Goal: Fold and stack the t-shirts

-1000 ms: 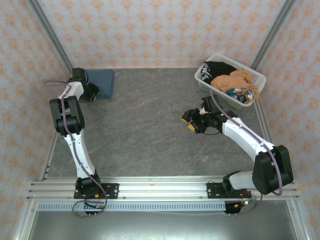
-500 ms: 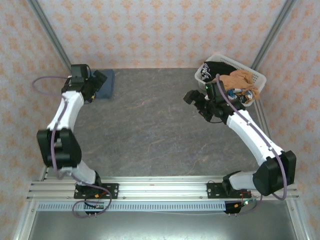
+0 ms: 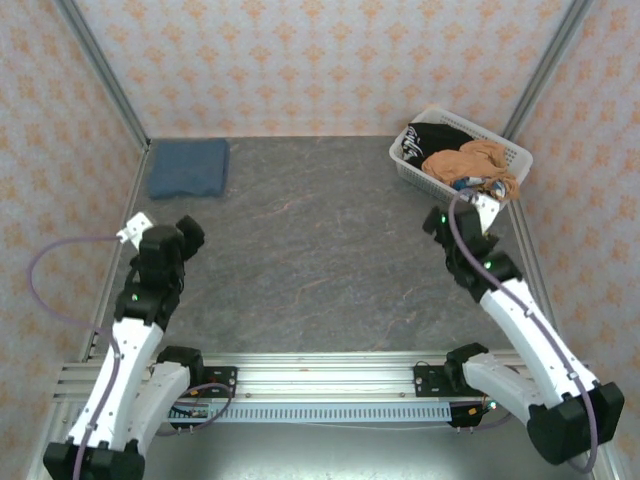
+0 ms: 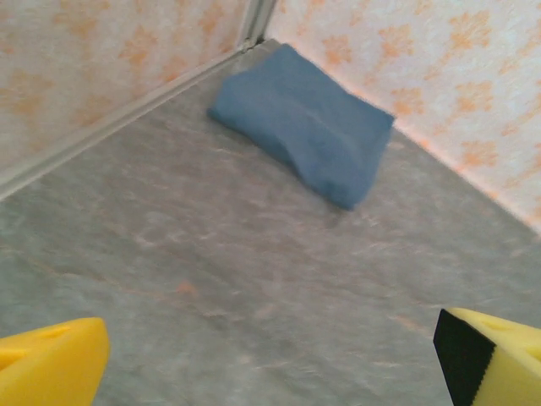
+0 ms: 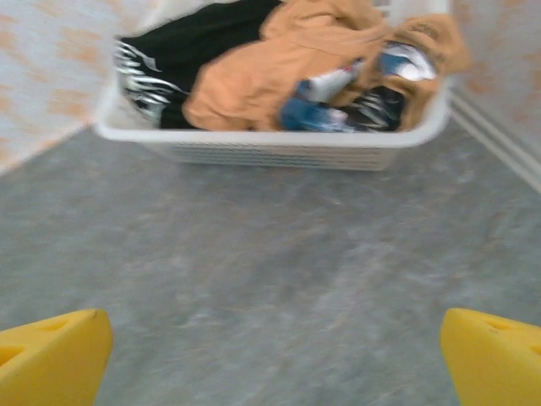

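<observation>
A folded slate-blue t-shirt lies flat in the far left corner of the table, also seen ahead in the left wrist view. An orange-tan t-shirt and a black t-shirt with white print sit crumpled in the white basket; the right wrist view has the orange-tan shirt and the black one ahead. My left gripper hangs open over bare table, well short of the blue shirt. My right gripper is open just in front of the basket, holding nothing.
The basket also holds blue and white cloth. Patterned walls and metal frame posts close the table on three sides. Grey table surface stretches between the two arms.
The left arm has pulled back toward the near edge. The left gripper left the blue shirt's corner; the right gripper swung from table centre to just before the basket.
</observation>
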You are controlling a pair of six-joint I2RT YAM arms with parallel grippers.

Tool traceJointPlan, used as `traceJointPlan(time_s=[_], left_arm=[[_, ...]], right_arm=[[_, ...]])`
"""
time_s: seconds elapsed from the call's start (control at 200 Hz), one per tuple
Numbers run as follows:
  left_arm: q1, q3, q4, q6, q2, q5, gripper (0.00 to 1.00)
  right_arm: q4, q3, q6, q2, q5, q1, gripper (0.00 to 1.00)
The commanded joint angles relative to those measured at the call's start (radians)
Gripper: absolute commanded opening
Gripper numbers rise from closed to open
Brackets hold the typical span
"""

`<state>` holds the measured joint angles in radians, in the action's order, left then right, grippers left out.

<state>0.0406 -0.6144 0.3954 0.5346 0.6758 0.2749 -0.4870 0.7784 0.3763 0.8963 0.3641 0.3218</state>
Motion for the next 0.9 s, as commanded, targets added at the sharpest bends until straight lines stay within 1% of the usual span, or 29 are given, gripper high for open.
traceJointPlan(time_s=[0.0, 0.07, 0.135, 0.18, 0.235, 0.32, 0.37, 0.405, 0.46, 0.57, 0.6, 0.641, 0.671, 0.796, 0.896], left_arm=[[0.008, 0.152, -0.256, -0.31, -0.02, 0.078, 1.0], [0.009, 0.213, -0.354, -0.338, 0.025, 0.056, 1.0], [0.008, 0.251, -0.456, -0.325, 0.099, 0.031, 1.0], [0.008, 0.271, -0.551, -0.314, 0.154, 0.017, 1.0], [0.008, 0.267, -0.632, -0.325, 0.236, 0.027, 1.0], [0.004, 0.25, -0.751, -0.374, 0.38, 0.018, 1.0], [-0.008, 0.24, -0.813, -0.395, 0.464, -0.01, 1.0], [-0.022, 0.237, -0.856, -0.409, 0.51, -0.035, 1.0], [-0.046, 0.235, -0.927, -0.406, 0.57, -0.053, 1.0], [-0.09, 0.223, -1.04, -0.379, 0.649, -0.087, 1.0], [-0.096, 0.212, -1.027, -0.371, 0.674, -0.089, 1.0], [-0.1, 0.213, -1.063, -0.374, 0.7, -0.094, 1.0], [-0.098, 0.209, -1.039, -0.379, 0.688, -0.106, 1.0], [-0.082, 0.312, -1.22, -0.402, 0.675, -0.107, 1.0], [-0.041, 0.316, -1.263, -0.447, 0.715, -0.095, 1.0]], right_arm=[[0.381, -0.212, -0.196, -0.072, 0.19, -0.002, 0.99], [0.509, -0.297, -0.3, -0.046, 0.202, -0.009, 0.99], [0.549, -0.321, -0.352, 0.02, 0.177, -0.028, 0.99], [0.587, -0.336, -0.358, 0.064, 0.143, -0.05, 0.99], [0.692, -0.377, -0.354, 0.107, 0.091, -0.077, 0.99], [0.833, -0.416, -0.312, 0.196, 0.028, -0.117, 0.99], [0.9, -0.42, -0.314, 0.259, 0.02, -0.129, 0.99], [0.904, -0.4, -0.329, 0.281, -0.008, -0.137, 0.99], [1.018, -0.408, -0.352, 0.339, -0.033, -0.146, 0.99], [1.102, -0.388, -0.379, 0.418, -0.094, -0.181, 0.99], [1.092, -0.375, -0.388, 0.428, -0.106, -0.191, 0.99], [1.124, -0.378, -0.405, 0.442, -0.127, -0.206, 0.99], [1.142, -0.381, -0.411, 0.447, -0.144, -0.218, 0.99], [1.291, -0.431, -0.38, 0.503, -0.211, -0.286, 0.99], [1.369, -0.441, -0.354, 0.578, -0.243, -0.316, 0.99]])
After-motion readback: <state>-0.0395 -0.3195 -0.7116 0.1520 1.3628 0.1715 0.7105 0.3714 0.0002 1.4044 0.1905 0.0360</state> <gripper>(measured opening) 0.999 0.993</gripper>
